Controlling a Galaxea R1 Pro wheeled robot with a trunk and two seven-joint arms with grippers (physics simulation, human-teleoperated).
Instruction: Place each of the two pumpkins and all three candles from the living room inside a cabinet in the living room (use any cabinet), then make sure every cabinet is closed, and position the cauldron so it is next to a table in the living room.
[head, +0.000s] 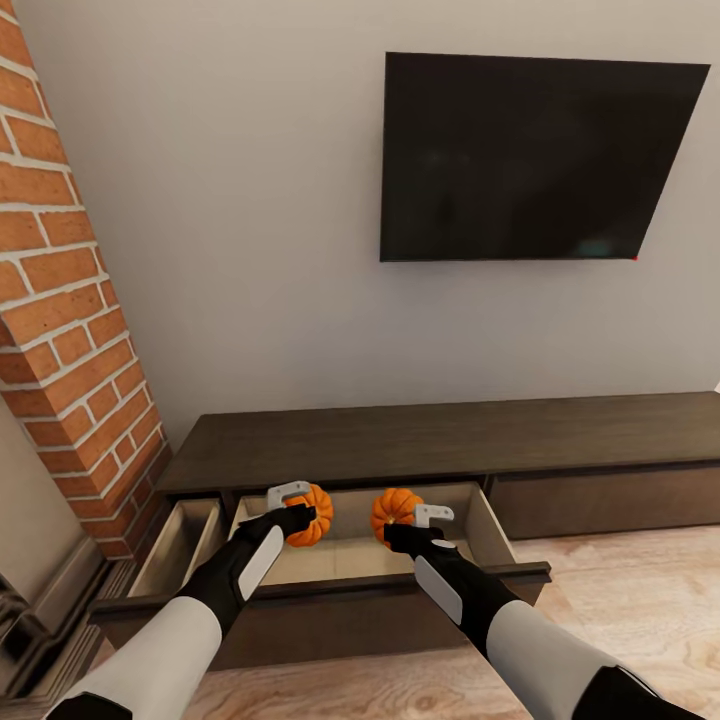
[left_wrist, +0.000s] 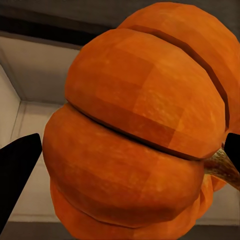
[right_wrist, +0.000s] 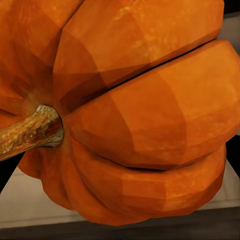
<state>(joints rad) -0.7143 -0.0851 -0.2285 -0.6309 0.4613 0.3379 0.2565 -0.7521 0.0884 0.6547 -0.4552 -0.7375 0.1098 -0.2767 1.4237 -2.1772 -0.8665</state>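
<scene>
Here, each gripper (head: 305, 515) (head: 408, 530) pinching a pumpkin (head: 312, 516) (head: 394, 514), over open cabinet (head: 430, 440) drawer

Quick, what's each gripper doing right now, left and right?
Left gripper: closed on a pumpkin over the open cabinet drawer.
Right gripper: closed on the other pumpkin.

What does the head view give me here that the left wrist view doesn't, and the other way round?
Head view alone: the wall TV, brick column, cabinet top, and the right gripper holding the second pumpkin. Left wrist view alone: the stem of the left pumpkin and its ribs close up. Both: that pumpkin in the left gripper over the open drawer.
</scene>
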